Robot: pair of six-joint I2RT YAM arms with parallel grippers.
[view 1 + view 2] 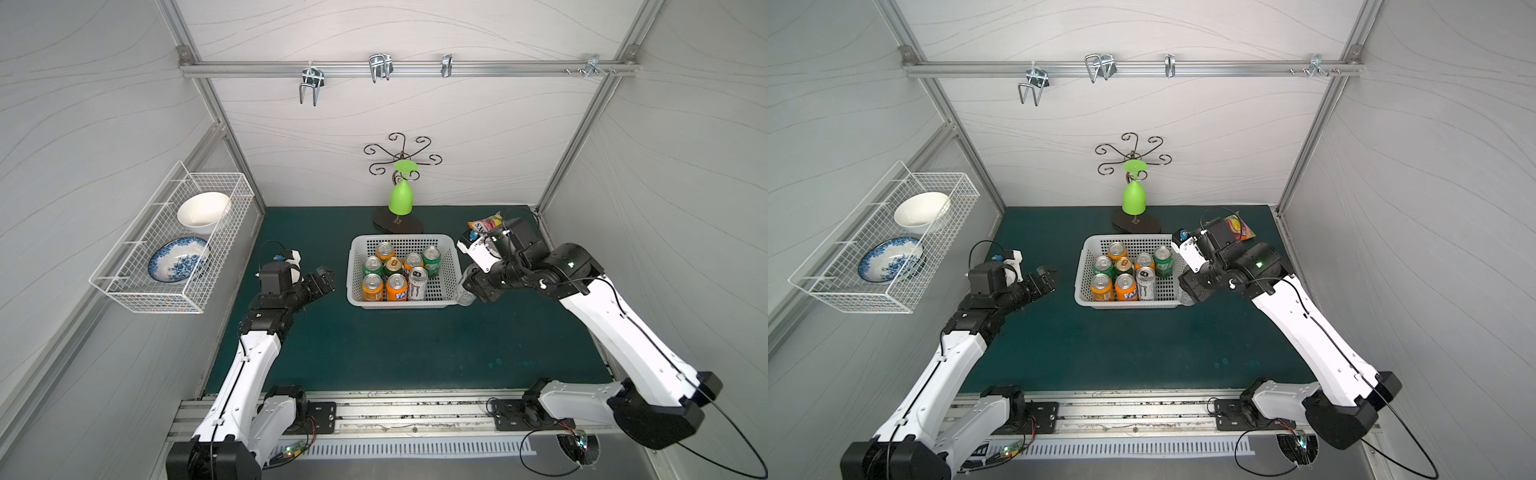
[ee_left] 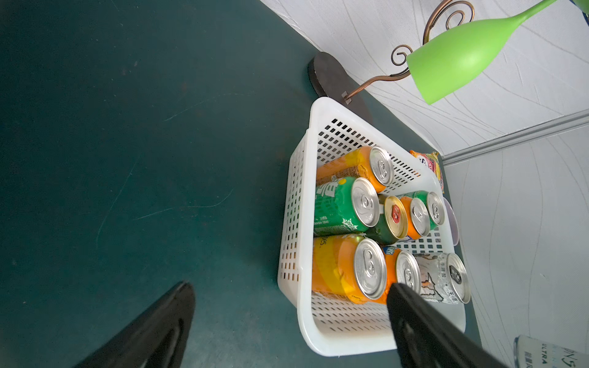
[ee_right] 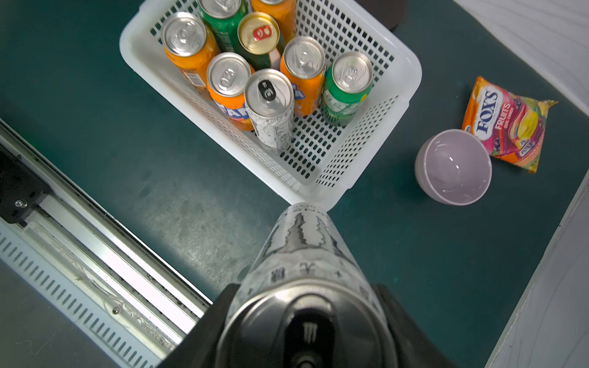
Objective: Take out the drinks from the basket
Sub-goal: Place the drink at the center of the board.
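**Setting down the first slim can clear of the basket**

Beside the near right corner of the white perforated plastic basket (image 1: 452, 266), the right claw (image 3: 306, 321) is clamped on a tall slim silver-white can with a black mark (image 3: 302, 255), jaws on either side of its upper body. In a top view the can (image 1: 464, 291) shows just outside the basket wall, over the dark green counter (image 1: 395, 345); whether its base touches the counter I cannot tell.

Eight cans stand upright inside the basket: four orange, two green, a dark green gold-topped can (image 3: 258, 33), and a second slim silver-white can (image 3: 271, 105).

Left claw (image 1: 326, 280) hangs with jaws wide apart, holding nothing, just left of the basket.

Judgement on the step: task barely begun, one of nine out.
- Keep the can vertical; it is tall and narrow and likely tips easily.
- Place it away from the basket wall, and clear of the lilac plastic bowl (image 3: 452, 167) and the orange sweet packet (image 3: 506, 122) further right.
- Release only once the base is flat, then withdraw straight up.
- Leave room for the other cans.
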